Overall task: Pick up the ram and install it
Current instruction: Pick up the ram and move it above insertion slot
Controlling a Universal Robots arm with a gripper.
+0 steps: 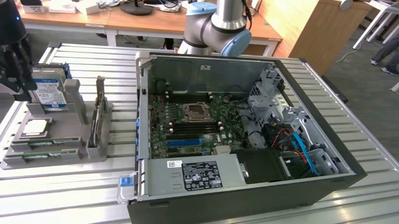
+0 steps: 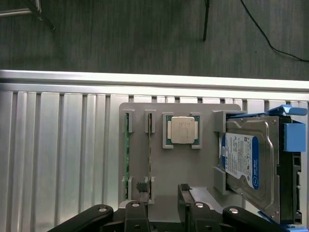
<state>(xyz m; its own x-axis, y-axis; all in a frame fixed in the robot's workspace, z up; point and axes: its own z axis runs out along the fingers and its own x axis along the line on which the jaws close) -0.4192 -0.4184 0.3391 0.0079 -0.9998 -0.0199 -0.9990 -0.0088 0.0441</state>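
Note:
Two ram sticks stand on edge in slots of the grey holder (image 2: 164,164): one ram stick (image 2: 149,154) on the inner side and a second ram stick (image 2: 127,154) beside it. In the exterior view they show as thin green strips (image 1: 55,141) at the holder's near end (image 1: 37,163). My gripper (image 2: 163,192) hangs above the holder, open with nothing between its fingers. One fingertip (image 2: 141,187) lies in line with the inner stick. In the exterior view the black gripper (image 1: 18,86) is at the far left, over the hard drive end.
The holder also carries a square silver processor (image 2: 182,129) and a silver hard drive (image 2: 248,164) with a blue-white label. A dark board (image 1: 97,116) stands on edge in it. The open computer case (image 1: 249,205) lies at the centre, its motherboard (image 1: 193,126) exposed, with black memory slots (image 1: 187,99).

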